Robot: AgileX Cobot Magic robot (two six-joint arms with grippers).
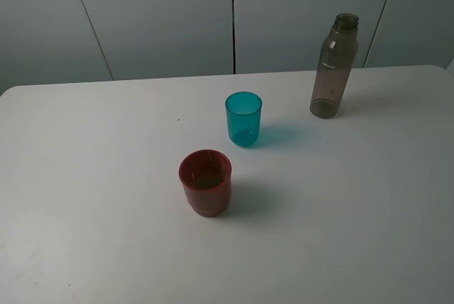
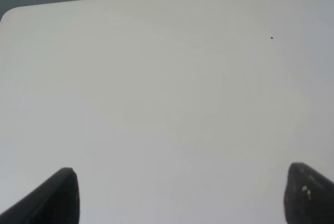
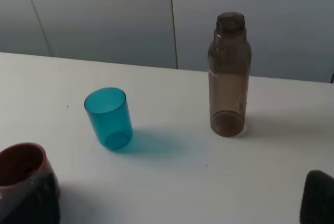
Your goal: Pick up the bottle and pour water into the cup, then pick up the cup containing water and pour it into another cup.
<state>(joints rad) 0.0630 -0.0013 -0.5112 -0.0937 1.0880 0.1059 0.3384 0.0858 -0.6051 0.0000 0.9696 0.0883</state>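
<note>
The smoky grey-brown bottle [image 1: 333,67] [image 3: 228,74] stands upright and capless at the back right of the white table. The teal cup [image 1: 243,118] [image 3: 109,117] stands near the table's middle. In front of it and slightly left sits the red cup [image 1: 205,182] [image 3: 23,169]. Neither arm shows in the exterior high view. My left gripper [image 2: 180,195] is open over bare table, with nothing between its fingers. My right gripper [image 3: 177,200] is open too, well short of the bottle and the cups, its dark fingertips [image 3: 319,198] at the frame's lower corners.
The white table [image 1: 106,233] has a rounded far-left corner and a far edge just behind the bottle. Grey wall panels [image 1: 163,13] rise behind it. A tiny dark speck [image 1: 179,120] lies left of the teal cup.
</note>
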